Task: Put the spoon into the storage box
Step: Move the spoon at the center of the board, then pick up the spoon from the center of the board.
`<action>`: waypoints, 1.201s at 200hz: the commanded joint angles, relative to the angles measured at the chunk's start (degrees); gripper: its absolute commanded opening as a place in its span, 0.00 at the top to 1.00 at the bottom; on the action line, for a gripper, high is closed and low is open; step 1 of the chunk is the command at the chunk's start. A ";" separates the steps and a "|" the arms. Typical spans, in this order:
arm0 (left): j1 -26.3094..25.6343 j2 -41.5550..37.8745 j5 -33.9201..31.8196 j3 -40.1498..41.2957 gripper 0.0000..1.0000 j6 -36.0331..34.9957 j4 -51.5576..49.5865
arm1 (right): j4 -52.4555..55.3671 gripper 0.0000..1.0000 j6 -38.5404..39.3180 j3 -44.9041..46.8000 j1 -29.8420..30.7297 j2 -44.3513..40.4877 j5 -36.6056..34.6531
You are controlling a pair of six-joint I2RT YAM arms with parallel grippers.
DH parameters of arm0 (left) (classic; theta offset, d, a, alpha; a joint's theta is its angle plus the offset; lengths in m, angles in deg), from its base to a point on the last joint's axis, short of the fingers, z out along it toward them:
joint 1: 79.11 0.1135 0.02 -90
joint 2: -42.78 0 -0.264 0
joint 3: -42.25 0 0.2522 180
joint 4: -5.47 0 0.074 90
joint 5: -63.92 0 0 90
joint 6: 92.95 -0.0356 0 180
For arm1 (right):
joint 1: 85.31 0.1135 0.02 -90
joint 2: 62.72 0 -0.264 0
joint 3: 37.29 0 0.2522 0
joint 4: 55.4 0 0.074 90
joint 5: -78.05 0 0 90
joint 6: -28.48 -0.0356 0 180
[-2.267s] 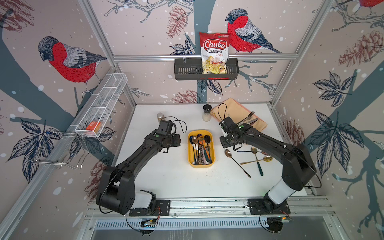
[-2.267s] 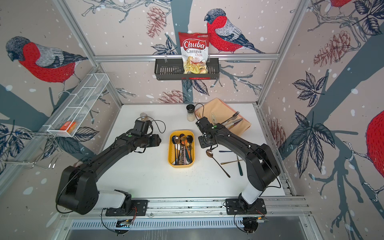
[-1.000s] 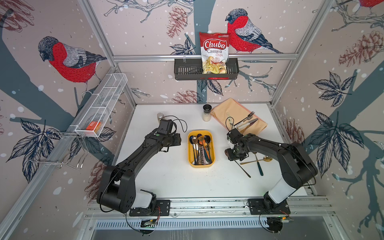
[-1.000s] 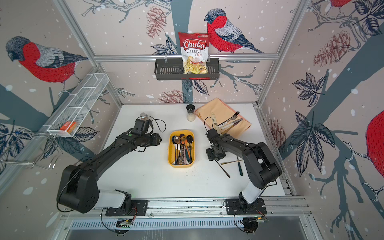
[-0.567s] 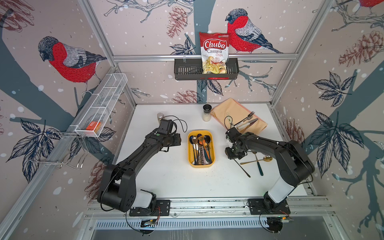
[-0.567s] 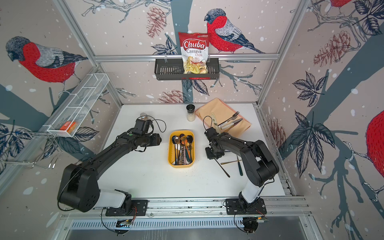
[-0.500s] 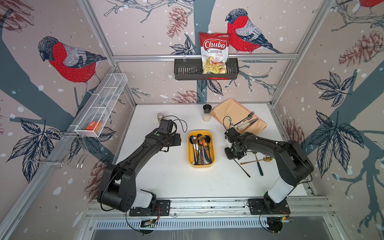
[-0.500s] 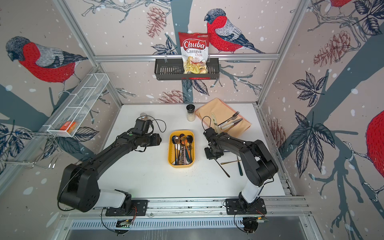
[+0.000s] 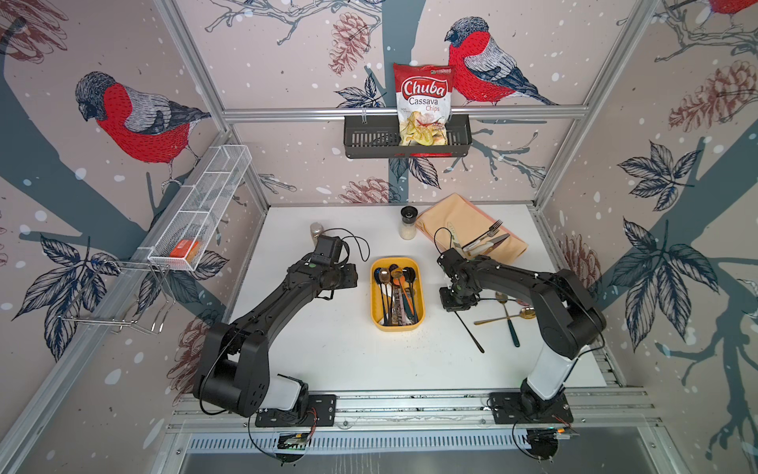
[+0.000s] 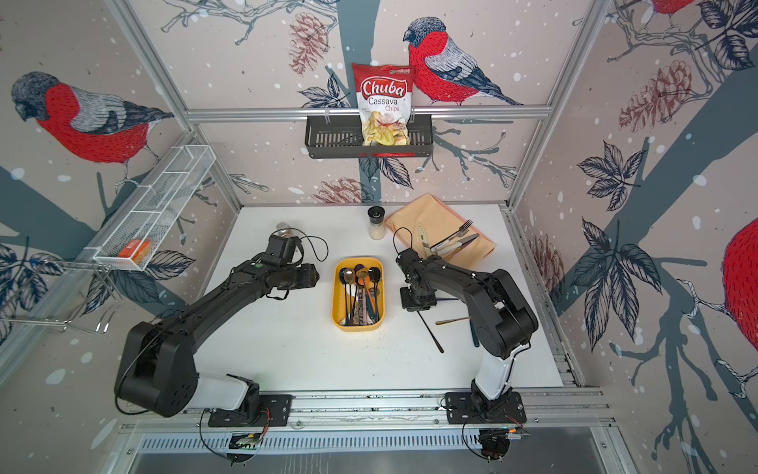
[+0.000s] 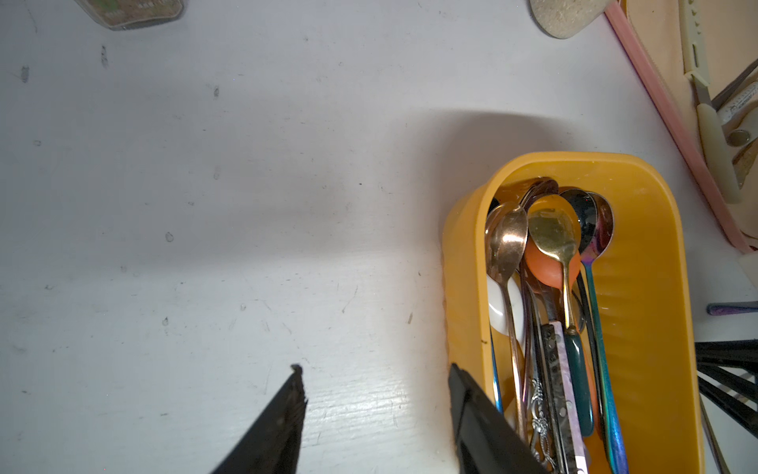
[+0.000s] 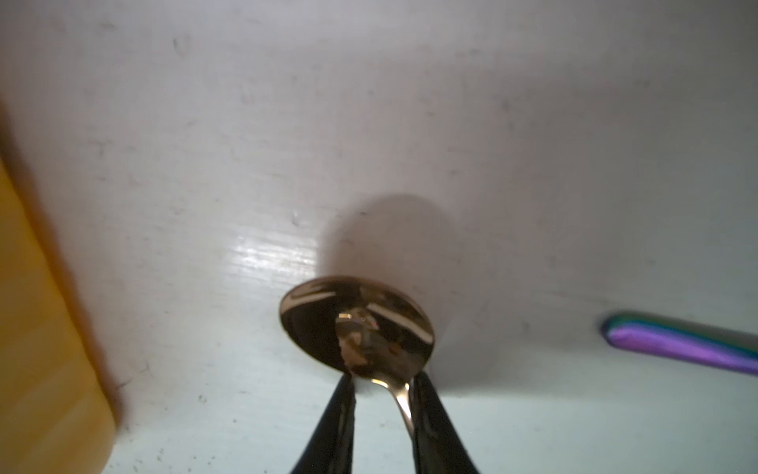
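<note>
The yellow storage box lies mid-table with several spoons in it. To its right my right gripper points down, part open around the spoon at the neck just below its bronze bowl. In the right wrist view the fingertips flank that neck. The spoon's dark handle trails toward the front of the table. My left gripper hangs open over bare table beside the box's left wall, holding nothing.
More spoons lie on the table right of my right gripper, one with an iridescent handle. A peach napkin with a fork and knives sits back right, a shaker and a jar at the back.
My right gripper's jaws have closed in on the spoon's neck, and the gripper has come down close to the table. The left arm has not moved.
</note>
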State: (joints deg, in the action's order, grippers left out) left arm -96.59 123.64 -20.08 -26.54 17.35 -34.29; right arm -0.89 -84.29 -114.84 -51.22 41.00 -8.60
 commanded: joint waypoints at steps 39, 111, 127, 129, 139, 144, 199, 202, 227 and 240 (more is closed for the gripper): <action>0.04 -0.97 -0.64 0.17 0.41 -1.37 -0.28 | 0.86 0.59 1.34 -1.04 0.11 -0.76 -0.67; 0.03 -0.35 0.24 0.08 0.42 -0.89 0.17 | 0.77 0.57 3.21 4.78 0.10 -4.53 0.15; 0.04 -0.52 0.11 0.12 0.42 -0.79 0.07 | -0.22 0.59 3.59 5.44 0.10 -4.11 0.09; 0.07 -0.48 0.12 0.16 0.42 -0.81 0.07 | -0.30 0.59 3.73 5.50 0.06 -4.07 0.14; 0.02 -0.67 0.09 0.18 0.42 -0.87 -0.03 | -0.65 0.61 3.86 5.61 0.02 -3.69 0.02; 0.03 -0.66 0.00 0.13 0.42 -0.86 -0.06 | -0.67 0.62 3.94 5.56 0.02 -3.60 -0.01; 0.02 -0.70 -0.02 0.20 0.41 -0.56 0.07 | -1.37 0.73 4.33 6.00 0.99 -3.45 0.80; -0.02 -0.64 -0.02 0.18 0.42 -0.56 0.07 | -1.38 0.74 4.31 6.03 1.17 -3.35 0.76; 0.00 -0.62 -0.03 0.21 0.41 -0.60 0.07 | -1.38 0.80 4.31 5.54 2.26 -2.51 0.51; 0.05 -0.70 -0.20 0.24 0.41 -0.66 -0.09 | -1.38 0.83 4.23 5.09 2.81 -1.87 0.52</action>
State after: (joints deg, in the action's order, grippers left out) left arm -96.59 123.05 -20.11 -26.30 16.58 -34.29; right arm -0.91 -80.75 -109.82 -49.47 37.31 -10.76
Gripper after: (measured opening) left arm 0.584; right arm 0.191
